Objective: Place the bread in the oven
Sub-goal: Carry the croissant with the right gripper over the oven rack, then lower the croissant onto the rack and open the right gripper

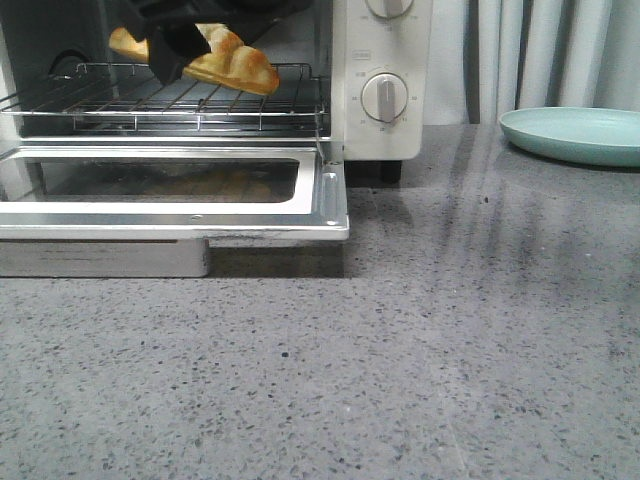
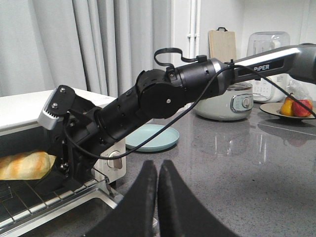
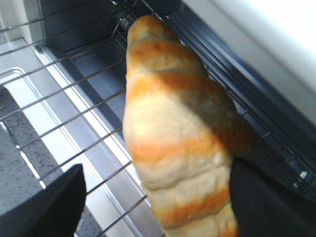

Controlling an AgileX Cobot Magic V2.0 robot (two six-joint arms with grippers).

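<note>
Bread (image 1: 235, 60) is resting on the wire rack (image 1: 200, 95) inside the oven (image 1: 375, 130), right gripper (image 1: 170, 55) open around it. Left gripper (image 2: 157, 197) jaws pressed together, idle. Risk: tilted roll rolling toward 6 o'clock, onto the open door (image 1: 180, 215), as the gripper withdraws.

I see a speckled grey table (image 1: 420, 340) with a pale green plate (image 1: 575, 134) on it at the far right, in front of grey curtains (image 1: 560, 55). On the left wrist camera I find a white rice cooker (image 2: 224, 101) farther back on the table, a wooden cutting board (image 2: 221, 44) upright against the wall behind it, and a dish of fruit (image 2: 294, 107) beside it, by a clear-topped appliance (image 2: 269, 47).
</note>
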